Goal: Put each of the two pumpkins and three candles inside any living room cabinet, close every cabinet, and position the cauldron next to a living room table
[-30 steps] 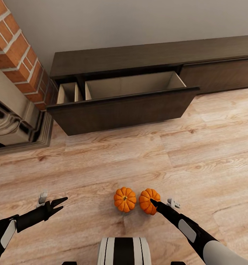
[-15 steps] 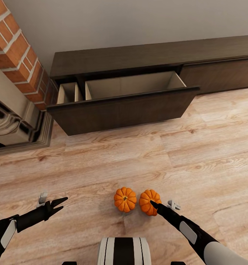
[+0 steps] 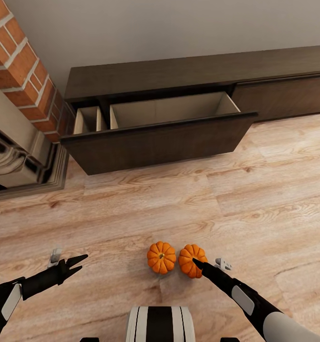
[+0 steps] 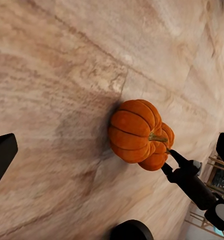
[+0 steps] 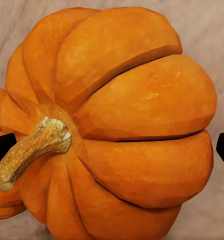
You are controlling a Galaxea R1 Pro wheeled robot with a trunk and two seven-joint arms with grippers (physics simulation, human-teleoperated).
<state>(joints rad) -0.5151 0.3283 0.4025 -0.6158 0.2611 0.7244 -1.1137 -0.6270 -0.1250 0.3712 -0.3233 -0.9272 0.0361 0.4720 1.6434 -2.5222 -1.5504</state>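
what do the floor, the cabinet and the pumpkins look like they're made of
Floor: pale wood planks, matte, with visible grain and seams.
Cabinet: dark brown wood or veneer, faint grain; the open drawer is plain beige inside.
Pumpkins: ribbed orange skin, slight sheen, rough tan stem; real or plastic, can't tell.

Matt dark wood-grain cabinet (image 3: 155, 142), pale wood-plank floor (image 3: 179, 204), rough red brick (image 3: 17, 66).
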